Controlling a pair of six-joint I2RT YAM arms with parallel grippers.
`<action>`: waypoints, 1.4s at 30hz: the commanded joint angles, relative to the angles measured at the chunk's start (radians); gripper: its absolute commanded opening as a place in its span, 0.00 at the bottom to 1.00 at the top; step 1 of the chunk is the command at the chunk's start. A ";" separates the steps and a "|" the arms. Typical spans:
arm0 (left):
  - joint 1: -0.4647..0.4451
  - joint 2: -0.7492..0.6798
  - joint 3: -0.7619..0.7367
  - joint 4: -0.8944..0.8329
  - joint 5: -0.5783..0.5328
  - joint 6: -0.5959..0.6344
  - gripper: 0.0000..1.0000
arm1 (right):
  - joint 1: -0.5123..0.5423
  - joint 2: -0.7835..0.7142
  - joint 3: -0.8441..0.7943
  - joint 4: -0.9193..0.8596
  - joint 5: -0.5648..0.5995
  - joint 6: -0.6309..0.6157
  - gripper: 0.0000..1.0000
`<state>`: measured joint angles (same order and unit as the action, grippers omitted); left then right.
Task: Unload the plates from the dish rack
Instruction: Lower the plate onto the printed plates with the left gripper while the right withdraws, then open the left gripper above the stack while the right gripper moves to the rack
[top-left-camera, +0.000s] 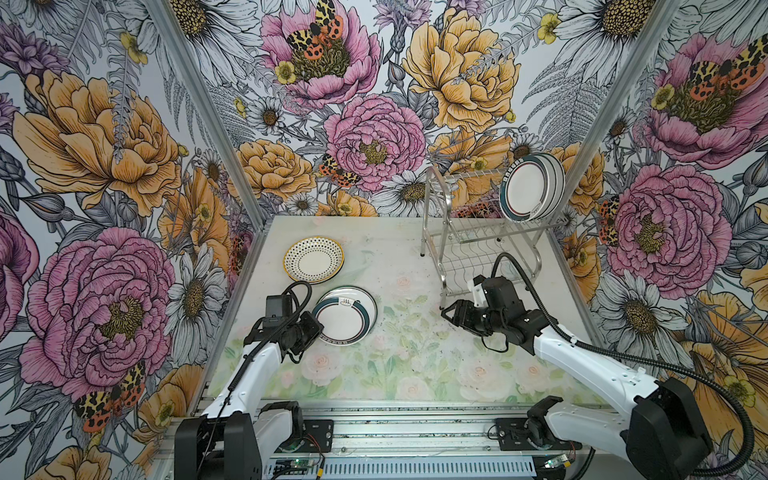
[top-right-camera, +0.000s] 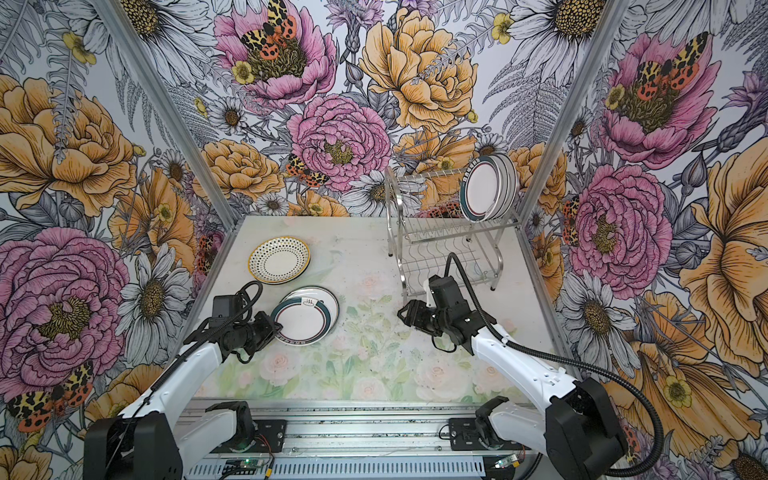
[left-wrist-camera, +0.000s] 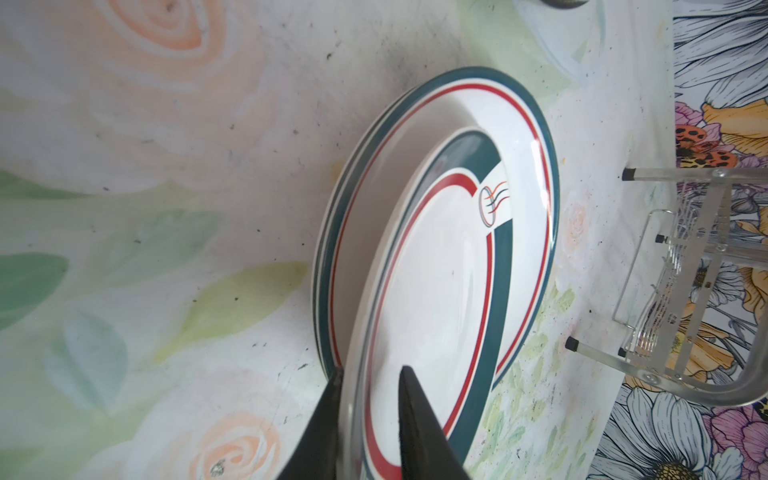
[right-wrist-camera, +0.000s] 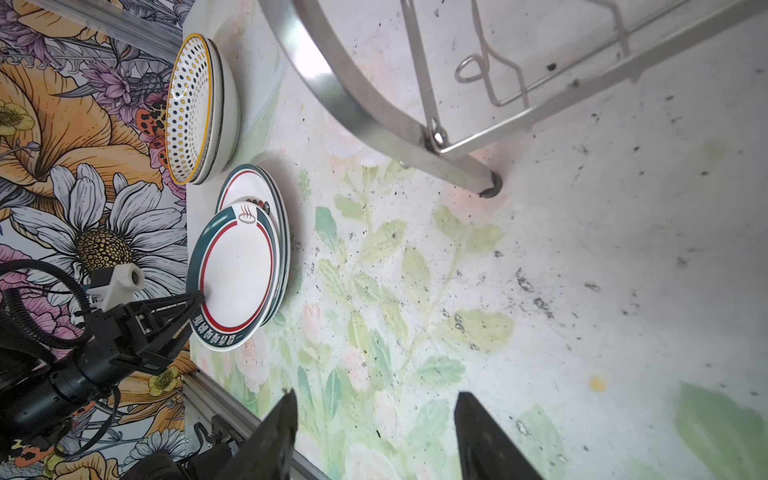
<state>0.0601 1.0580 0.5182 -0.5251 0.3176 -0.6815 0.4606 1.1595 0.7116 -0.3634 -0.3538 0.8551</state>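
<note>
Bare table (top-left-camera: 415, 345) lies open around the right gripper (top-left-camera: 446, 312); the dish rack (top-left-camera: 469, 227) stands near, plates (top-left-camera: 345, 320) farther off ahead

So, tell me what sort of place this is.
Probably a robot test booth, not a kitchen: flower-print walls on a metal frame, two robot arms mounted on a rail, and a dish rack with plates on a printed tabletop.

A shiny two-tier wire dish rack (top-left-camera: 448, 203) is standing back right, holding upright teal-rimmed plates (top-left-camera: 528, 189) on its upper tier; dotted plates (top-left-camera: 313, 259) and teal-and-red-ringed plates (top-left-camera: 345, 318) are lying stacked to its left.
</note>
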 joint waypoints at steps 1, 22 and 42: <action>-0.015 0.016 0.009 -0.007 -0.051 0.007 0.27 | -0.016 -0.001 0.044 -0.007 -0.036 -0.040 0.62; -0.055 0.208 0.145 -0.028 -0.082 0.016 0.47 | -0.049 -0.032 0.075 -0.048 -0.051 -0.090 0.62; -0.186 0.321 0.315 -0.159 -0.291 -0.035 0.57 | -0.094 -0.070 0.108 -0.115 -0.022 -0.138 0.62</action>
<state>-0.1139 1.3769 0.8028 -0.6628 0.0875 -0.6998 0.3813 1.1145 0.7803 -0.4541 -0.3950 0.7452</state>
